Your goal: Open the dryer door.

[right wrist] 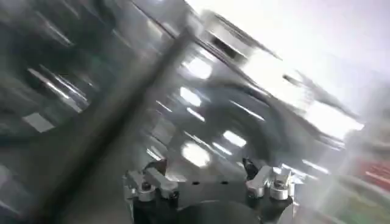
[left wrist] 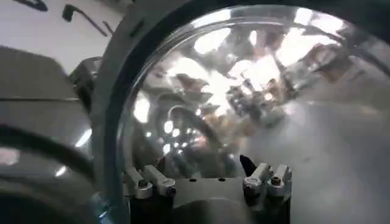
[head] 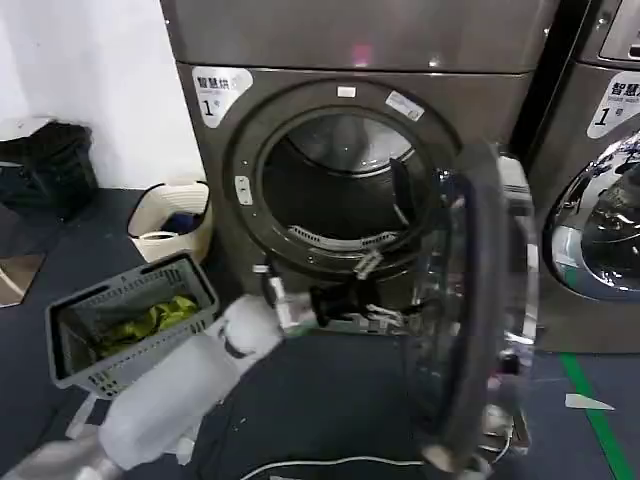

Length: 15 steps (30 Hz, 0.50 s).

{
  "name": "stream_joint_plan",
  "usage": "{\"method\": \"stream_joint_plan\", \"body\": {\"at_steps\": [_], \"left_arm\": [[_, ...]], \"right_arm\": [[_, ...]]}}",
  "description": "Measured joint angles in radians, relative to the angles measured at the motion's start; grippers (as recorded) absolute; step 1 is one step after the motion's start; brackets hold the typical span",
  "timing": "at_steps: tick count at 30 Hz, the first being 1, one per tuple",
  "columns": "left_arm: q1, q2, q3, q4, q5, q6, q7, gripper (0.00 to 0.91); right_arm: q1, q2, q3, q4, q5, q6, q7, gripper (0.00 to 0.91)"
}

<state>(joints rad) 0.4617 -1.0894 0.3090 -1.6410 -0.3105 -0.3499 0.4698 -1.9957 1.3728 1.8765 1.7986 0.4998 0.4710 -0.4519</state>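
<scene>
The dryer door (head: 480, 300) stands swung out on its right-hand hinge, edge-on to me, with the drum opening (head: 340, 190) uncovered. My left arm reaches in from the lower left. Its gripper (head: 372, 312) sits low in front of the opening, close to the door's inner side. In the left wrist view the door's glass bowl (left wrist: 256, 91) looms just ahead of the left gripper (left wrist: 207, 178), which is open and holds nothing. My right gripper (right wrist: 204, 175) is open too, facing a blurred shiny chrome surface (right wrist: 201, 115).
A neighbouring machine with a chrome round door (head: 600, 220) stands at the right. A grey basket with green items (head: 130, 320) sits near my left arm. Farther left are a white bucket (head: 175, 220) and a black bag (head: 45, 165). A cable (head: 330, 465) lies on the floor.
</scene>
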Motion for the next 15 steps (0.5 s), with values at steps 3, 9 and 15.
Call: {"method": "stream_joint_plan", "body": {"at_steps": [3, 9, 15], "left_arm": [[-0.020, -0.044, 0.041, 0.024, 0.002, 0.026, -0.032, 0.907], [-0.075, -0.129, 0.121, 0.075, -0.002, 0.060, -0.072, 0.907], [-0.114, -0.215, 0.176, 0.145, 0.039, 0.082, -0.177, 0.907]], "right_arm": [[0.010, 0.072, 0.046, -0.021, -0.050, -0.067, 0.223, 0.907], [0.034, 0.185, 0.134, -0.043, -0.227, -0.209, 0.581, 0.907], [0.072, 0.236, 0.197, -0.005, -0.308, -0.238, 0.710, 0.907]]}}
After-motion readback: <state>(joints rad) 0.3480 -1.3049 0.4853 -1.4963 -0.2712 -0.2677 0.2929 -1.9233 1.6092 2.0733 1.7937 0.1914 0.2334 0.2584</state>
